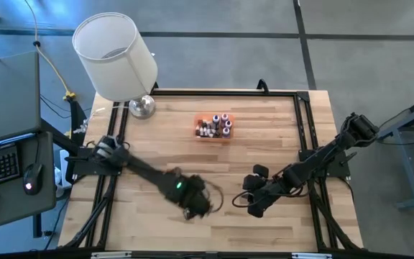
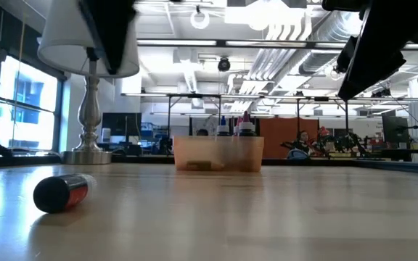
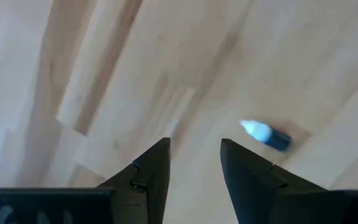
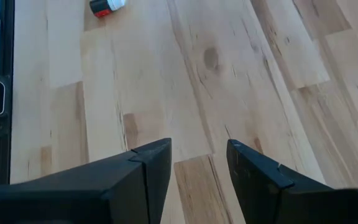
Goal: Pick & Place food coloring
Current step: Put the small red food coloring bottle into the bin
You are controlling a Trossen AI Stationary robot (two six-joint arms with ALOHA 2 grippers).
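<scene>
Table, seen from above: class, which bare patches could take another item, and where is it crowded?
Free: the wood between the tray and the arms, and the strip right of the tray. Crowded: the near middle, where the open left gripper, a loose bottle and the open right gripper gather; the lamp fills the far left corner.

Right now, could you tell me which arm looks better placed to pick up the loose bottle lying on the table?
Probably the left. The left gripper hangs open over the wood with the fallen bottle just ahead of its fingers. The right gripper, also open, sees that bottle only far across the table.
</scene>
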